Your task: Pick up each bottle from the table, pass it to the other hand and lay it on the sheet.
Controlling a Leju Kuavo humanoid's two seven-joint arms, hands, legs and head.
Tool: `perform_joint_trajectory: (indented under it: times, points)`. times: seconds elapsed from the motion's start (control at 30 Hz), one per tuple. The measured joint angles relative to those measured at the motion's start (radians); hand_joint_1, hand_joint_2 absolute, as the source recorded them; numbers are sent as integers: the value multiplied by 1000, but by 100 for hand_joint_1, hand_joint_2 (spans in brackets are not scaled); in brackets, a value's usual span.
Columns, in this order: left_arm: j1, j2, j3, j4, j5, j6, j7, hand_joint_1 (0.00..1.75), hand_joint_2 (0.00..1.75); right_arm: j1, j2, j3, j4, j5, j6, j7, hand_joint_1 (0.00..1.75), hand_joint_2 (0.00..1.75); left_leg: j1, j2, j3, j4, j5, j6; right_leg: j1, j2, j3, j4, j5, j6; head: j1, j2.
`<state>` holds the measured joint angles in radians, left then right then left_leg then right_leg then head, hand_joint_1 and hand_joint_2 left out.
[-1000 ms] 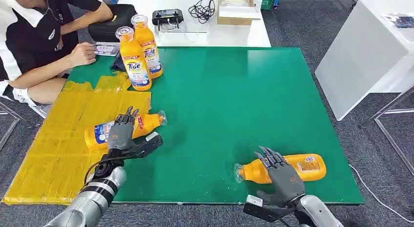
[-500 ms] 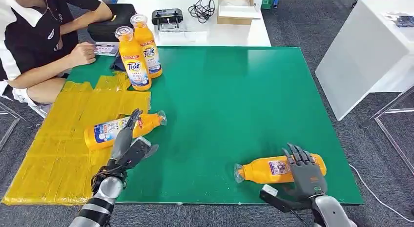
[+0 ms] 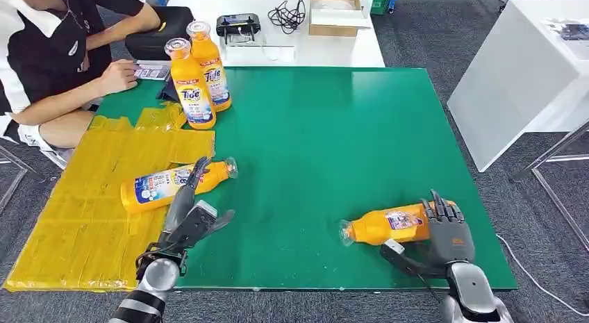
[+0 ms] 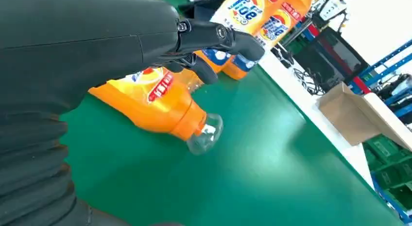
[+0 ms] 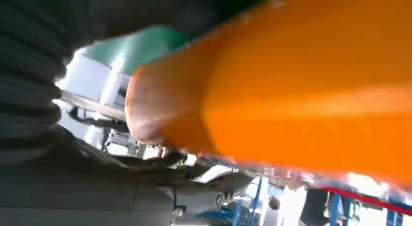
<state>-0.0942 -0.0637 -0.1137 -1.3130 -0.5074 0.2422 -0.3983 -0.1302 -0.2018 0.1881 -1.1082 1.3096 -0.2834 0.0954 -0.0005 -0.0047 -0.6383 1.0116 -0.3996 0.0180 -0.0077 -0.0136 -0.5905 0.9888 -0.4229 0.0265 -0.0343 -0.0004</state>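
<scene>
Right wrist view blurred, orange bottle [image 5: 301,104] up close. Right hand [image 3: 446,234] wraps the base of that bottle [image 3: 389,224], tilted at the counter's [image 3: 333,142] near right. Left hand [image 3: 187,215] spread, empty, beside 1 bottle lying on the sheet [image 3: 76,212]

So the left hand [image 4: 145,41] is hovering over the green table [image 4: 272,172], dark fingers [image 4: 228,39] stretched out and apart, nothing in them. Right under the fingers there's an orange bottle [image 4: 155,102] lying on its side, clear cap [image 4: 206,136] pointing toward 4 o'clock. Past the fingertips, around 1 o'clock, two more Tide bottles [image 4: 252,14] stand close together (labels facing the camera). An open cardboard box [image 4: 359,114] sits at 3 o'clock, on the white surface along the table's far edge.
</scene>
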Motion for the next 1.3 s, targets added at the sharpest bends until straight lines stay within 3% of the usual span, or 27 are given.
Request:
perform_joint_trajectory:
  times: [0.07, 0.27, 0.6, 0.67, 0.97, 1.3]
  points:
    - [1, -3, -4, -2, 3, 0, -1, 0, 175, -12, 6, -4, 17, 0, -2, -3, 161, 175, 0, 0, 1, 0, 0, 0, 0, 0, 1, 0, 0, 0, 0, 0]
    - [4, -3, -18, -3, 24, -5, -12, 0, 175, -47, 21, -6, 62, -46, -11, -77, 175, 175, 0, 0, 3, 0, 0, 0, 0, 0, 2, 0, 0, 0, 0, 0]
    - [6, -6, -47, -10, 43, -10, -22, 0, 175, -77, 27, -8, 103, -80, -17, -121, 175, 175, 0, 1, 5, 0, 0, 0, 0, 1, 4, 0, 0, 0, 0, 0]
    - [10, -10, -55, -15, 68, -15, -24, 0, 175, -74, 38, -9, 110, -127, -88, -150, 175, 175, 0, 1, 6, 0, 0, 0, 0, 1, 5, 0, 0, 0, 0, 0]
    - [27, -22, -95, -55, 98, -68, -28, 0, 175, 21, 156, -75, -116, -288, -368, -246, 175, 175, 1, 0, 0, 0, 0, -1, 1, 0, 0, 0, -1, -1, 0, 0]
    - [28, -25, -142, -69, 145, -122, -21, 0, 175, 64, 227, -102, -282, -415, -386, -316, 175, 175, 0, 0, -2, 0, 0, 0, 0, 1, -1, 0, -1, 0, 0, 0]
